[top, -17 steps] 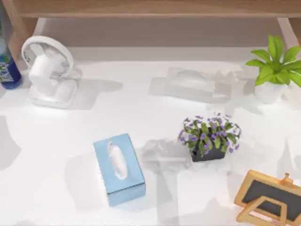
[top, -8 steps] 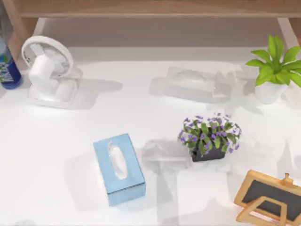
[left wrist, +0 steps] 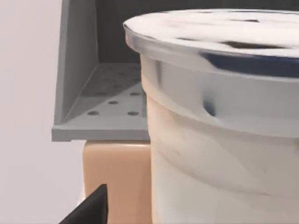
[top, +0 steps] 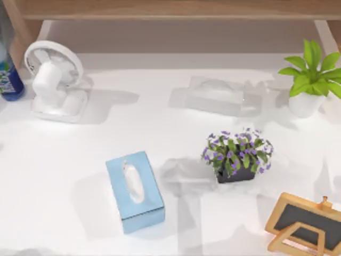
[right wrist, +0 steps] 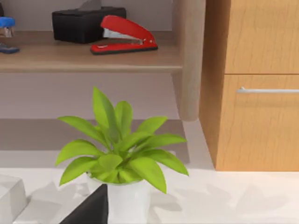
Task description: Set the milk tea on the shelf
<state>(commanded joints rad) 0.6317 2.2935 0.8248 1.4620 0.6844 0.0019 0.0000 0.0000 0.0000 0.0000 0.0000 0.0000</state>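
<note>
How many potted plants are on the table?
2: a green leafy plant in a white pot at the table's far right, and a purple flowering plant nearer the middle, right of the blue tissue box.

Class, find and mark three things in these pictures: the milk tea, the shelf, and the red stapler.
milk tea (top: pixel 9 81): top view, on its deep blue lower body.
shelf (top: pixel 176 9): top view, on the long horizontal board.
red stapler (right wrist: pixel 125 34): right wrist view, on its red top arm.
</note>
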